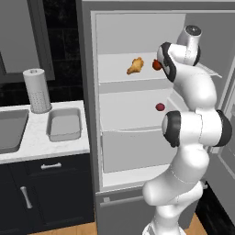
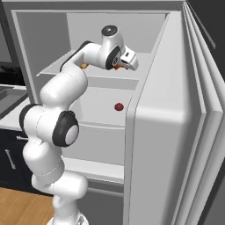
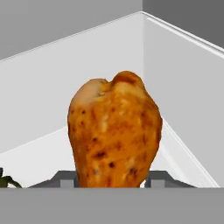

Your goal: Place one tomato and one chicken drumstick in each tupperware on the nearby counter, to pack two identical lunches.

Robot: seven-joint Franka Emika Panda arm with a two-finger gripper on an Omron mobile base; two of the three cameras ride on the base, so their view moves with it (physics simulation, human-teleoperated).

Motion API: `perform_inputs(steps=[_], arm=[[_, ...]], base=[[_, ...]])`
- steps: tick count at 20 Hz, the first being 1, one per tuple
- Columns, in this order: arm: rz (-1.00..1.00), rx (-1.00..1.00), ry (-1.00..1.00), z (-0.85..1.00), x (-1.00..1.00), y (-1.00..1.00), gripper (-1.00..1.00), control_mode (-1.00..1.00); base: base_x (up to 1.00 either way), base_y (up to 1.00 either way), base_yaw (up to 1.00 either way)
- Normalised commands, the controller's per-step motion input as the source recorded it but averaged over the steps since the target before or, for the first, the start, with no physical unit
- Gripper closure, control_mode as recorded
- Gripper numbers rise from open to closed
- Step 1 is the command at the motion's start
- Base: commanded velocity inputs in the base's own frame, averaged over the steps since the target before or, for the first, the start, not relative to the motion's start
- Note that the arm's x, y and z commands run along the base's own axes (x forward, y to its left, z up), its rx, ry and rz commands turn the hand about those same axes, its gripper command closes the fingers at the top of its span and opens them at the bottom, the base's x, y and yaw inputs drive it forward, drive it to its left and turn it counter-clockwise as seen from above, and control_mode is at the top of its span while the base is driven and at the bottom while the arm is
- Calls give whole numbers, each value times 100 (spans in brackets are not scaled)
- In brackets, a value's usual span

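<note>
My gripper [image 3: 111, 181] reaches into the fridge's top shelf and is shut on a browned chicken drumstick [image 3: 114, 131], a fingertip [image 3: 66, 182] pressing each side of it. From the right base, the gripper [image 2: 131, 64] sits over an orange bit of that drumstick [image 2: 116, 67]. A second drumstick [image 1: 135, 65] lies further left on the same shelf. One tomato [image 1: 157, 64] rests beside my arm, half hidden by it. Another tomato [image 1: 159, 107] lies on the middle shelf. A grey tupperware [image 1: 51, 126] stands empty on the white counter [image 1: 36, 143].
A paper-towel roll [image 1: 36, 90] stands behind the tupperware and the dark sink [image 1: 9, 128] lies to its left. The open fridge door [image 2: 176, 132] stands close on the right. The shelf's side wall [image 3: 183, 87] is near the held drumstick.
</note>
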Motion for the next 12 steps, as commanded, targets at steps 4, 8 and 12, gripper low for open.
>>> perform_inputs(steps=[4, 8, 12], arm=[[-1, 0, 0, 0, -25, 0, 100, -100], [0, -6, -2, -12, -58, 0, 100, -100], [4, -10, -8, -9, -75, 18, 100, -100]], base=[[0, 0, 0], [0, 0, 0], [0, 0, 0]])
